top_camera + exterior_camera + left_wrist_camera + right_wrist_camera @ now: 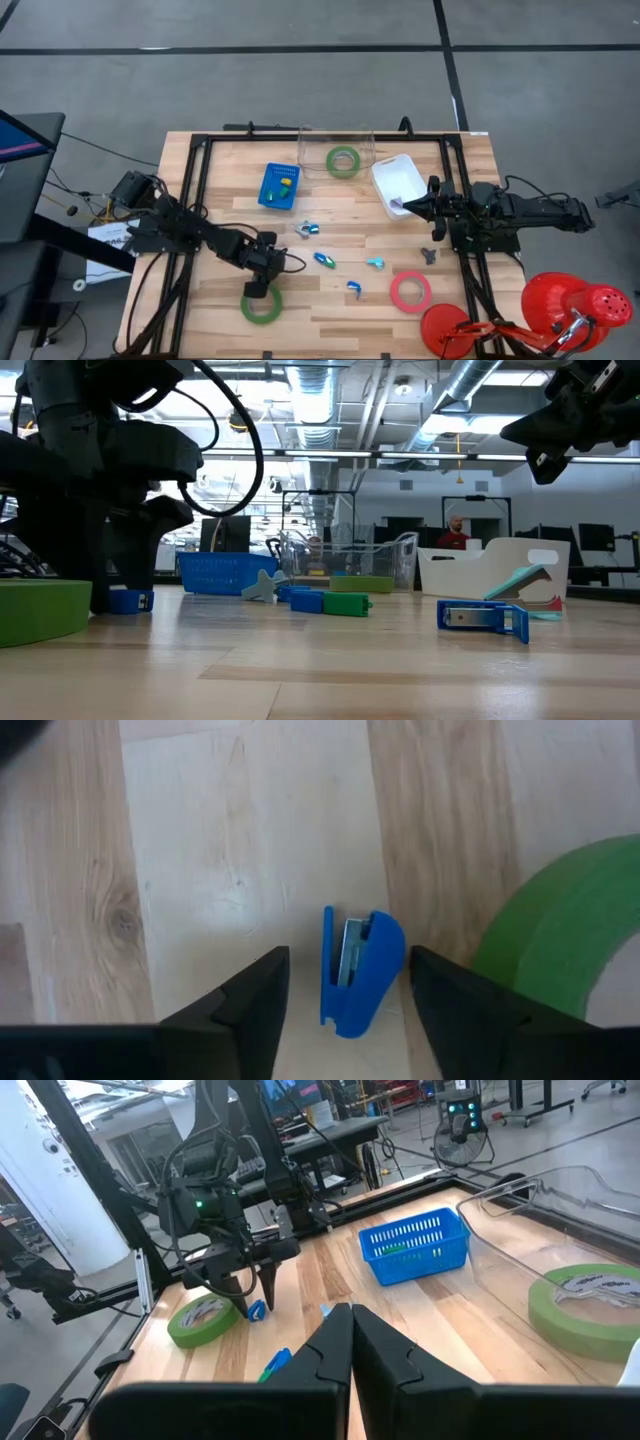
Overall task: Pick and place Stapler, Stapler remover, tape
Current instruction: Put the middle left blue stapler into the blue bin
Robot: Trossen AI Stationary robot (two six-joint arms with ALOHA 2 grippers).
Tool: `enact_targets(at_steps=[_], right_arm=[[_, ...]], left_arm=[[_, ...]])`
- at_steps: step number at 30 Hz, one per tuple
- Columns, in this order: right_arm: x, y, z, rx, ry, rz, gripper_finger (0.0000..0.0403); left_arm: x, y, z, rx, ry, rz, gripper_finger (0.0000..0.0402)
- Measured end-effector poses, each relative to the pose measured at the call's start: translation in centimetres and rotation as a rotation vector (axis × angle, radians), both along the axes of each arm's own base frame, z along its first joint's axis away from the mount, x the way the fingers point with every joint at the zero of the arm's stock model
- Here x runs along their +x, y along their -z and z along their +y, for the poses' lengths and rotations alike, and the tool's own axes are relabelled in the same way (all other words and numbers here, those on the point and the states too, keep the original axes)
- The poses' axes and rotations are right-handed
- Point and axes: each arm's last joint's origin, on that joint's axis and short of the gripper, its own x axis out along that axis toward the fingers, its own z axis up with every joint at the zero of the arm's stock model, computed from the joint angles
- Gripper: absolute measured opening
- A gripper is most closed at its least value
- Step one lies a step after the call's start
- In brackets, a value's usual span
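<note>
Near the tabletop's front-left corner, the left gripper (345, 995) stands open astride the small blue stapler (356, 970), ready for grasping.

Grey concrete floor (300, 90) crossed by dark lines, all around a pale wooden counter (330, 310) edged with a black frame (190, 200). Beyond the counter, an open ceiling hung with silver ducts (480, 385), pipes and strip lights (330, 405), rows of dark monitors (600, 540) on desks, and a person (455, 532) seated far back. Off one counter corner, red lamp shades (560, 305); off the other side, a monitor edge (20, 140) with cables (75, 195) and white paper (100, 240), and farther off a standing fan (462, 1142) beside black stands.
</note>
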Motion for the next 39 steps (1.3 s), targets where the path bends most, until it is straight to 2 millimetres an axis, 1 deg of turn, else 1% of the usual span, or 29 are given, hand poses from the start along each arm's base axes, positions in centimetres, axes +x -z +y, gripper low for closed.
enact_targets(at_steps=[5,9,28,32,35,39], right_arm=[[0.0,0.0,0.0,0.000,0.000,0.001,0.0000],[0.0,0.0,0.0,0.000,0.000,0.001,0.0000],[0.0,0.0,0.0,0.000,0.000,0.001,0.0000],[0.0,0.0,0.0,0.000,0.000,0.001,0.0000],[0.0,0.0,0.0,0.000,0.000,0.001,0.0000],[0.0,0.0,0.0,0.000,0.000,0.001,0.0000]], left_arm=[[0.0,0.0,-0.1,-0.025,0.011,0.012,0.0153],[0.0,0.0,-0.1,-0.027,0.011,0.013,0.0132],[-0.1,0.0,-0.1,-0.027,0.012,0.011,0.0100],[-0.1,-0.8,0.2,-0.033,0.003,-0.015,0.0099],[0.0,-2.0,0.8,-0.051,-0.020,-0.063,0.0099],[0.0,-4.0,2.2,-0.039,-0.083,-0.158,0.0099]])
